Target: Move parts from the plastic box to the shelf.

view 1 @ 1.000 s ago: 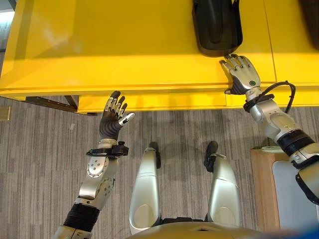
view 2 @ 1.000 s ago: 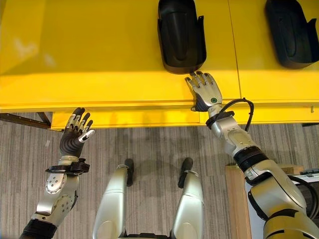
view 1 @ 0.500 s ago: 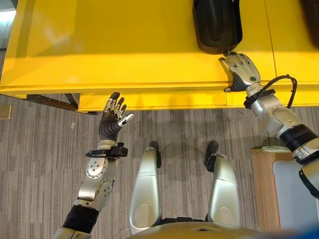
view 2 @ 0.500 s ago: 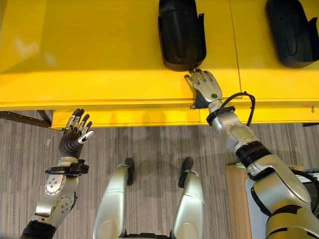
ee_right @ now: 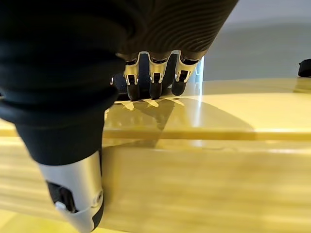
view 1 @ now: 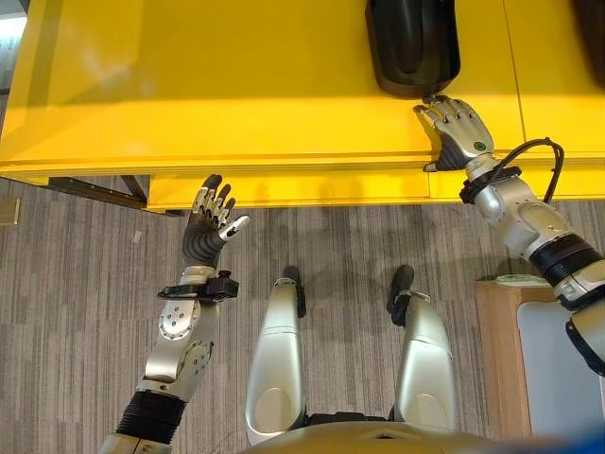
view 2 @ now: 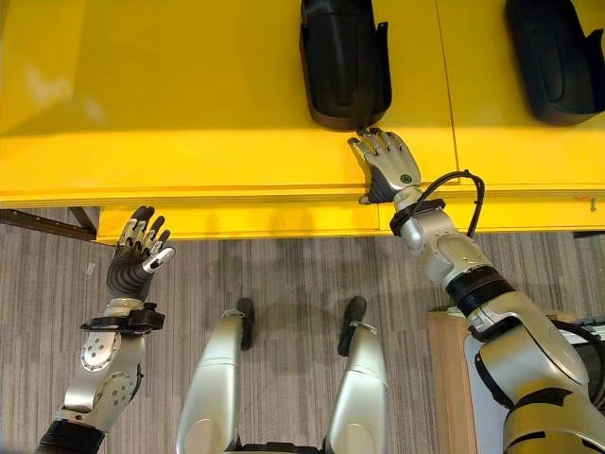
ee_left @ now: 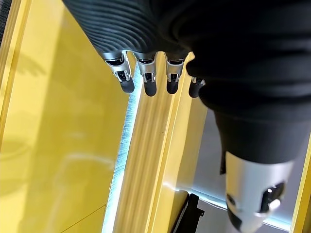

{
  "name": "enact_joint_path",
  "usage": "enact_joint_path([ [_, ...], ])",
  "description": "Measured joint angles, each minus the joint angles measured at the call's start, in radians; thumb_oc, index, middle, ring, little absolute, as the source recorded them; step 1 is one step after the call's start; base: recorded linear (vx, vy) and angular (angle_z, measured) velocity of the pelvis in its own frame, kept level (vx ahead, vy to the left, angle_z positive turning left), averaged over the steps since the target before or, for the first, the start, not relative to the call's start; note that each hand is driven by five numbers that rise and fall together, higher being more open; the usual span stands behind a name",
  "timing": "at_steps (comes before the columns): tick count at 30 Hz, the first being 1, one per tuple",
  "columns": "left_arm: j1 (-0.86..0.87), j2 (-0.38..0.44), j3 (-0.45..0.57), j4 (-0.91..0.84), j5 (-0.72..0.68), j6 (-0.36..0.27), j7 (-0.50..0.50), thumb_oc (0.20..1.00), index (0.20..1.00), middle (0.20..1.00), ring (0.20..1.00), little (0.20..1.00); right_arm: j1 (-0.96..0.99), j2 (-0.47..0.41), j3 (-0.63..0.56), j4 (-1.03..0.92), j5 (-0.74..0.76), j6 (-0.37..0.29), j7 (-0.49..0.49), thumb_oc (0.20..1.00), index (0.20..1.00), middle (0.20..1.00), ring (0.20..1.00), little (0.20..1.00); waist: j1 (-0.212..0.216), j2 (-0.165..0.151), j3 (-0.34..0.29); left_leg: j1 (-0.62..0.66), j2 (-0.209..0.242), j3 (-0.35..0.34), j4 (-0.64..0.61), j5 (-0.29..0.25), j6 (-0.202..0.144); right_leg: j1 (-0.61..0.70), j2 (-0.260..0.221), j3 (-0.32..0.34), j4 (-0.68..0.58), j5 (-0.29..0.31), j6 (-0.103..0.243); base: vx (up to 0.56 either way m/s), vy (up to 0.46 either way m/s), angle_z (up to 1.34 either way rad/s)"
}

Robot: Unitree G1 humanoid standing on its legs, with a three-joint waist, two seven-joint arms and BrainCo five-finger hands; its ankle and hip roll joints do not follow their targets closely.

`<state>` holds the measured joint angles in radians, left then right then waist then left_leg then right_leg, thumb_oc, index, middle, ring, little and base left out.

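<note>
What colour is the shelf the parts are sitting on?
Bright yellow shelf, with black parts on it; clearest in the right eye view.

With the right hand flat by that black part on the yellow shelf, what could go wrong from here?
1. The right hand lies open with its fingers at the near end of the black part; a forward nudge might slide the part further back on the shelf.
2. The left hand hovers open in front of the shelf's front edge and could bump it if raised.
</note>
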<state>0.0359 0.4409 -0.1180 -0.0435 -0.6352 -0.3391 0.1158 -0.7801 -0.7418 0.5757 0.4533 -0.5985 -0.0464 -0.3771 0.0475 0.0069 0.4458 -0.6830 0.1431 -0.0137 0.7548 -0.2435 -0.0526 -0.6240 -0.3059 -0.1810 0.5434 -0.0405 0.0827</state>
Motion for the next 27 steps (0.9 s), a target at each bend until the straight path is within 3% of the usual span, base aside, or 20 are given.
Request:
enact_joint_path([
  [5,-0.014,-0.024,-0.001,0.001,0.004,0.001,0.017,1.000,1.000,1.000,1.000,1.000,0.374,0.107,-0.147,-0.377,0.092,-0.092,0.006,1.000,1.000,1.000,1.000,1.000,-0.009,-0.010,0.005,0.034,0.000,0.003,-0.004,-0.006,0.008,0.036,-0.001,0.000,-0.006,-0.004,0.003,0.00,-0.001,0.03],
  [8,0.019,-0.039,0.000,0.000,0.039,0.001,0.043,1.000,1.000,1.000,1.000,1.000,0.601,0.201,-0.217,-0.580,0.163,-0.129,0.021,1.000,1.000,1.000,1.000,1.000,-0.057,-0.037,-0.004,0.086,0.034,0.010,-0.041,-0.006,0.004,0.088,0.026,-0.013,-0.043,-0.013,0.019,0.01,-0.034,-0.17],
  [9,0.015,-0.034,-0.002,-0.001,0.040,0.001,0.044,1.000,1.000,1.000,1.000,1.000,0.621,0.205,-0.233,-0.613,0.171,-0.146,0.022,1.000,1.000,1.000,1.000,1.000,-0.075,-0.054,-0.014,0.089,0.039,0.009,-0.040,-0.003,-0.002,0.082,0.020,0.016,0.052,-0.055,-0.018,0.03,-0.035,-0.18],
  [10,0.024,-0.032,0.001,-0.003,0.040,-0.001,0.044,1.000,1.000,1.000,1.000,1.000,0.629,0.216,-0.246,-0.641,0.194,-0.155,0.021,1.000,1.000,1.000,1.000,1.000,-0.059,-0.071,-0.027,0.091,0.036,0.005,-0.045,-0.002,-0.014,0.091,0.020,0.019,0.037,-0.089,0.023,0.05,-0.045,-0.09],
  [12,0.033,-0.034,-0.011,-0.001,0.052,0.005,0.046,1.000,1.000,1.000,1.000,1.000,0.663,0.218,-0.278,-0.705,0.278,-0.181,0.028,1.000,1.000,1.000,1.000,1.000,-0.062,-0.077,-0.033,0.147,0.063,0.004,-0.141,0.040,-0.046,0.133,0.060,0.003,-0.037,-0.066,0.014,0.07,-0.061,-0.20],
  [16,0.047,-0.036,-0.007,0.031,0.079,0.003,0.044,1.000,1.000,1.000,1.000,1.000,0.876,0.215,-0.302,-0.783,0.438,-0.251,0.103,1.000,1.000,1.000,1.000,1.000,-0.115,-0.072,-0.094,0.376,0.086,0.064,-0.392,0.130,-0.082,0.349,0.112,-0.013,-0.325,0.050,0.015,0.11,-0.066,-0.24],
  [18,0.064,-0.034,0.001,0.037,0.079,0.002,0.043,1.000,1.000,1.000,1.000,1.000,0.933,0.219,-0.309,-0.778,0.502,-0.262,0.130,1.000,1.000,1.000,1.000,1.000,-0.127,-0.069,-0.138,0.447,0.098,0.098,-0.461,0.145,-0.093,0.394,0.131,0.002,-0.394,0.075,0.013,0.11,-0.049,-0.39],
  [23,0.075,-0.043,0.007,0.037,0.079,0.001,0.012,1.000,1.000,1.000,1.000,1.000,0.939,0.211,-0.372,-0.772,0.618,-0.270,0.194,1.000,1.000,1.000,1.000,1.000,-0.169,-0.040,-0.203,0.586,0.128,0.167,-0.603,0.189,-0.118,0.464,0.175,0.036,-0.456,0.093,0.005,0.07,-0.095,-0.34],
  [27,0.088,-0.068,0.000,0.035,0.078,0.001,-0.009,1.000,1.000,1.000,1.000,1.000,0.930,0.211,-0.377,-0.752,0.674,-0.277,0.230,1.000,1.000,1.000,1.000,1.000,-0.169,-0.007,-0.229,0.667,0.174,0.202,-0.679,0.220,-0.143,0.492,0.231,0.056,-0.473,0.087,-0.012,0.04,-0.160,-0.26],
])
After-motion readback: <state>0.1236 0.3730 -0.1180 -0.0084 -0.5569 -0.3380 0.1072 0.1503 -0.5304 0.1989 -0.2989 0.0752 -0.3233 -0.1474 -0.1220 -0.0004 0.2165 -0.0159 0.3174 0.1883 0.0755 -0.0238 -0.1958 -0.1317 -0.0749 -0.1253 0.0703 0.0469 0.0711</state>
